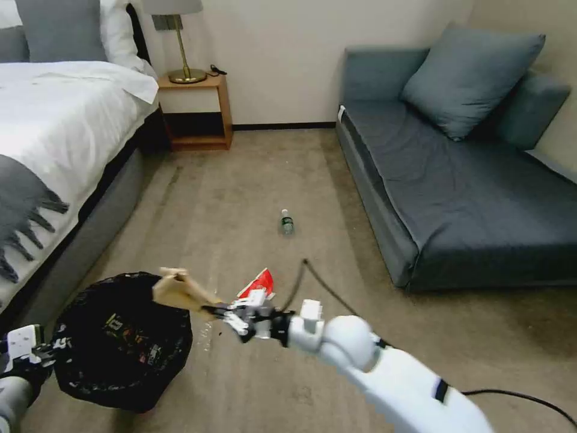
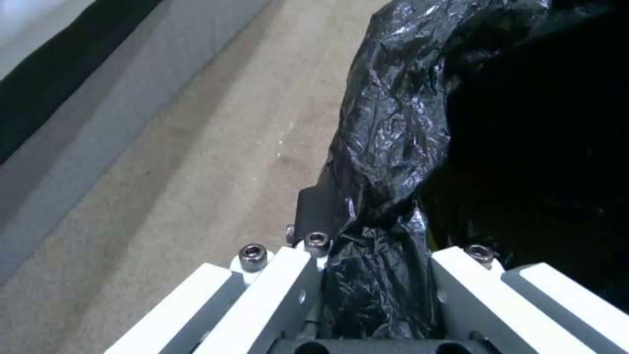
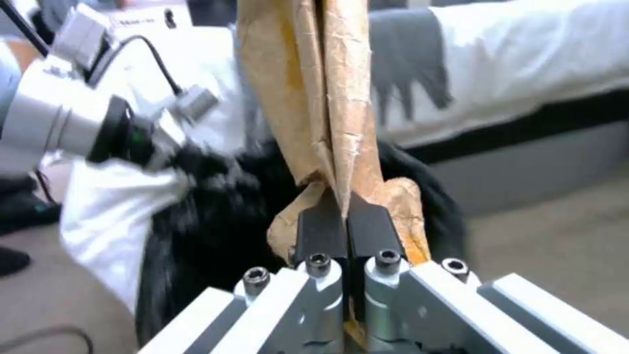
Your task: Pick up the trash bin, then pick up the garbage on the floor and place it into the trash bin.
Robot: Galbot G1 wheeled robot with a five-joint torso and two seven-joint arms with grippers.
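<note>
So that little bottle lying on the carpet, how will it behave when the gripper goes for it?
The bottle lies on its side on the carpet, so a nudge may well roll it. It looks small and clear, so it is probably light. Its smooth round body could slip between closing fingers unless it is gripped squarely.

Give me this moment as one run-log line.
left gripper: shut on trash bin rim | right gripper: shut on paper bag, at bin's edge | on carpet: bottle, red wrapper

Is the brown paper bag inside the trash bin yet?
Not yet. The right pincer is shut on the paper bag, holding it at the rim of the trash bin.
</note>
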